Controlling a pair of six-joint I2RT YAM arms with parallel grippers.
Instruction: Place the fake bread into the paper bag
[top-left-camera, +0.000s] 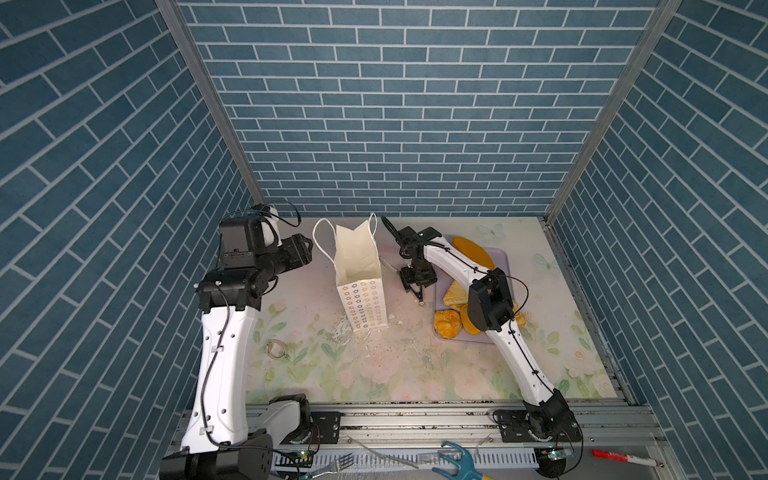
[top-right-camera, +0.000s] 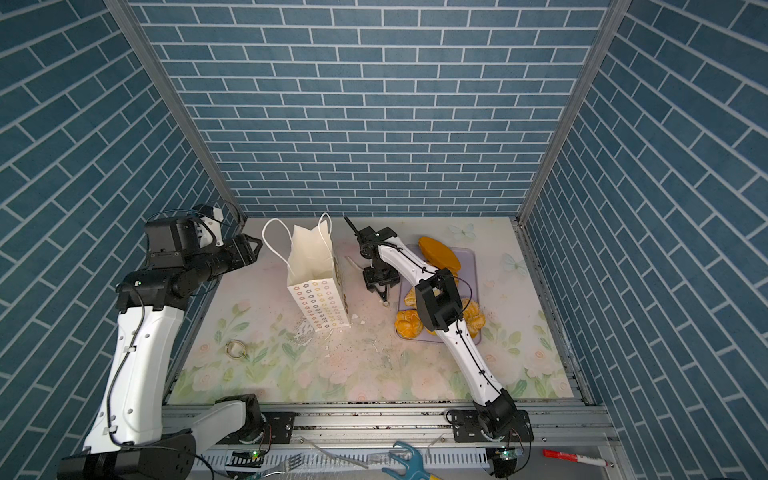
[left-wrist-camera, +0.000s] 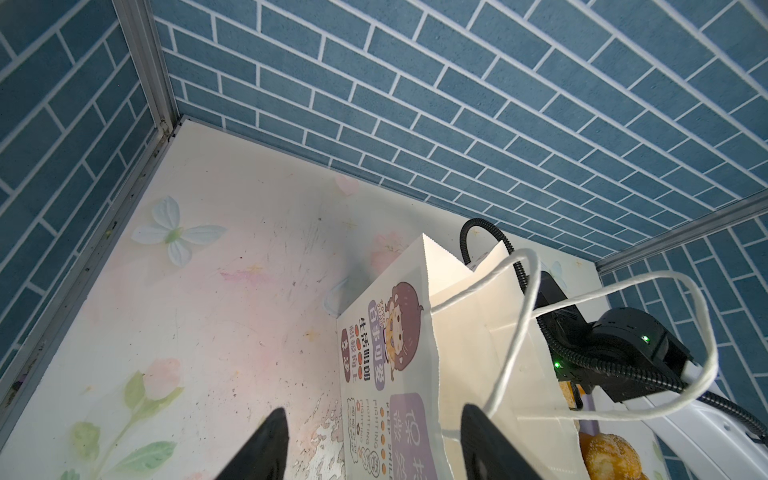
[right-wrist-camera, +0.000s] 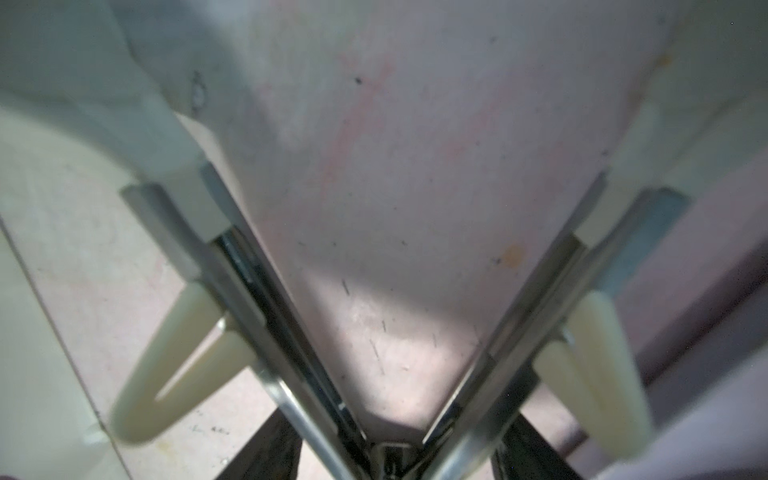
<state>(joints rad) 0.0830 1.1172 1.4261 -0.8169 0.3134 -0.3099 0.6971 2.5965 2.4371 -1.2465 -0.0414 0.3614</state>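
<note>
Fetching step, likely: empty tongs (right-wrist-camera: 286, 332) grasped in right end effector (top-left-camera: 419, 286), left end effector (left-wrist-camera: 374, 436) released. Next, reach fake bread (top-left-camera: 447, 325) just beside.

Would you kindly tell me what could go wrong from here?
The paper bag stands tall and unheld, the left claw open beside it, so a nudge from the tongs in the right claw might tip it. Its cord handles loop close to the left claw and could snag.
</note>
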